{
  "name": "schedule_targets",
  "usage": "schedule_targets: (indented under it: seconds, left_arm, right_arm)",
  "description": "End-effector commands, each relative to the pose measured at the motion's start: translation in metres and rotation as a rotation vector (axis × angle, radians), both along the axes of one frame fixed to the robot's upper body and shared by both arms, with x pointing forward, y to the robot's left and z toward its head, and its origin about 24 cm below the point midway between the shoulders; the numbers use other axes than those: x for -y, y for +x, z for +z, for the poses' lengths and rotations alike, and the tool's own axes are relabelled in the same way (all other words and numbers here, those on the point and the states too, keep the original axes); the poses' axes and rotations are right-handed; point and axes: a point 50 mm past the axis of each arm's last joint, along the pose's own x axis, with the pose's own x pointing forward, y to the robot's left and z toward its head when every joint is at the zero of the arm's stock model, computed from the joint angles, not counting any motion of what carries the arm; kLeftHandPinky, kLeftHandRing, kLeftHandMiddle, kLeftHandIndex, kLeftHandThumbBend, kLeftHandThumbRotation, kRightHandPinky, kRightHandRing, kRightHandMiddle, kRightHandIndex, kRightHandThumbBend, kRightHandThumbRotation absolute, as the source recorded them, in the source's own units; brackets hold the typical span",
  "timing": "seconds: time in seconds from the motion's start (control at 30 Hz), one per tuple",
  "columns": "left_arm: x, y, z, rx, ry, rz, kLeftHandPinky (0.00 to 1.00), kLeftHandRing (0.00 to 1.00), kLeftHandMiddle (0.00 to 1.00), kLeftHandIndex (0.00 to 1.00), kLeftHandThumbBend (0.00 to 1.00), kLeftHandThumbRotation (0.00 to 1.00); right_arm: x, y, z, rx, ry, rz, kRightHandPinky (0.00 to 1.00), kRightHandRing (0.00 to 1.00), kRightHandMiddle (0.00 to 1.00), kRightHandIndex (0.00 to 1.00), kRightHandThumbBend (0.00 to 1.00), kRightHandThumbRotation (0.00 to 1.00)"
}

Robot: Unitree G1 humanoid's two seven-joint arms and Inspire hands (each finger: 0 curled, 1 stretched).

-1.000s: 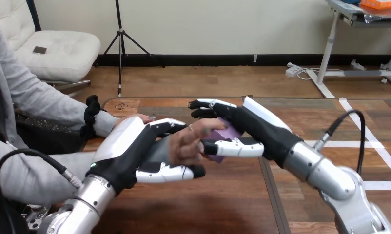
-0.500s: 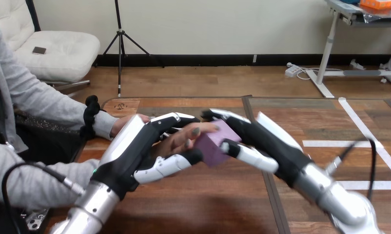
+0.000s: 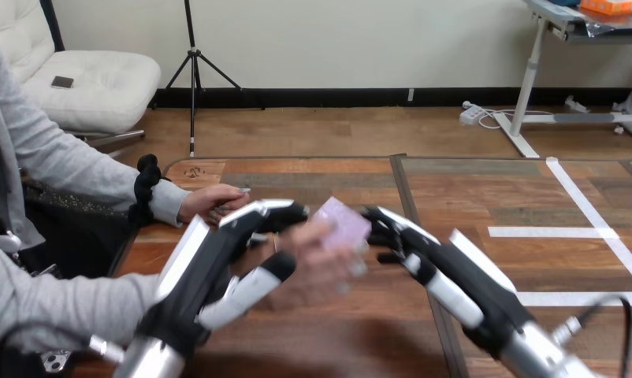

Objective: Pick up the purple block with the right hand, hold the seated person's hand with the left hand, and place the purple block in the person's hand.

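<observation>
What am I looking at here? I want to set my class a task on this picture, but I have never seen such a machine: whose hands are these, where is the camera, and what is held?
This is a humanoid robot, seen from a camera on its own head that looks down over a wooden table. The two black-and-white machine hands are its own: the left hand and the right hand. A person sits at the left. The person's nearer hand lies between the robot's hands, and the left hand's fingers and thumb curl round it. A purple block lies against that hand, beside the right hand. I cannot tell whether the right hand grips it. The person's farther hand rests on the table.
</observation>
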Motion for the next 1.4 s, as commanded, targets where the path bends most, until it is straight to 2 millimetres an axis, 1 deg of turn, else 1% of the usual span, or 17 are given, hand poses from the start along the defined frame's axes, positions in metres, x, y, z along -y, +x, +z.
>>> schedule_targets:
  seconds: [0.0, 0.2, 0.47, 0.8, 1.0, 1.2, 1.3, 1.37]
  left_arm:
    - [-0.001, -0.005, 0.004, 0.037, -0.056, 0.025, 0.71, 0.78, 0.79, 0.75, 0.85, 1.0]
    - [-0.003, -0.015, -0.001, 0.024, -0.032, 0.059, 0.73, 0.78, 0.78, 0.75, 0.82, 1.0]
    - [-0.006, -0.024, -0.007, 0.008, -0.042, 0.085, 0.73, 0.78, 0.77, 0.75, 0.79, 1.0]
    - [-0.006, -0.031, -0.007, 0.006, -0.127, 0.097, 0.7, 0.75, 0.77, 0.75, 0.81, 1.0]
    - [-0.004, -0.036, -0.008, 0.002, -0.161, 0.101, 0.7, 0.77, 0.78, 0.76, 0.82, 1.0]
    - [-0.004, -0.041, -0.01, 0.009, -0.181, 0.082, 0.71, 0.79, 0.8, 0.78, 0.78, 1.0]
    - [-0.004, -0.044, -0.011, 0.0, -0.185, 0.078, 0.73, 0.81, 0.82, 0.79, 0.77, 1.0]
    - [-0.004, -0.046, -0.011, -0.009, -0.186, 0.081, 0.76, 0.84, 0.83, 0.8, 0.78, 1.0]
  right_arm:
    - [0.0, 0.002, 0.023, 0.138, 0.079, -0.006, 0.91, 0.94, 0.94, 0.95, 1.0, 1.0]
    - [0.003, -0.008, 0.017, 0.121, 0.13, -0.036, 0.9, 0.93, 0.94, 0.94, 1.0, 1.0]
    - [0.003, -0.02, 0.012, 0.128, 0.206, -0.09, 0.85, 0.9, 0.93, 0.94, 1.0, 1.0]
    - [0.001, -0.031, 0.006, 0.149, 0.258, -0.12, 0.82, 0.88, 0.91, 0.93, 1.0, 1.0]
    - [0.0, -0.036, 0.005, 0.147, 0.278, -0.127, 0.8, 0.88, 0.91, 0.92, 1.0, 1.0]
    - [-0.001, -0.041, 0.006, 0.129, 0.289, -0.135, 0.8, 0.88, 0.9, 0.91, 1.0, 1.0]
    - [-0.002, -0.044, 0.008, 0.12, 0.293, -0.138, 0.81, 0.88, 0.9, 0.92, 1.0, 1.0]
    - [-0.002, -0.045, 0.008, 0.119, 0.299, -0.139, 0.82, 0.88, 0.91, 0.92, 1.0, 1.0]
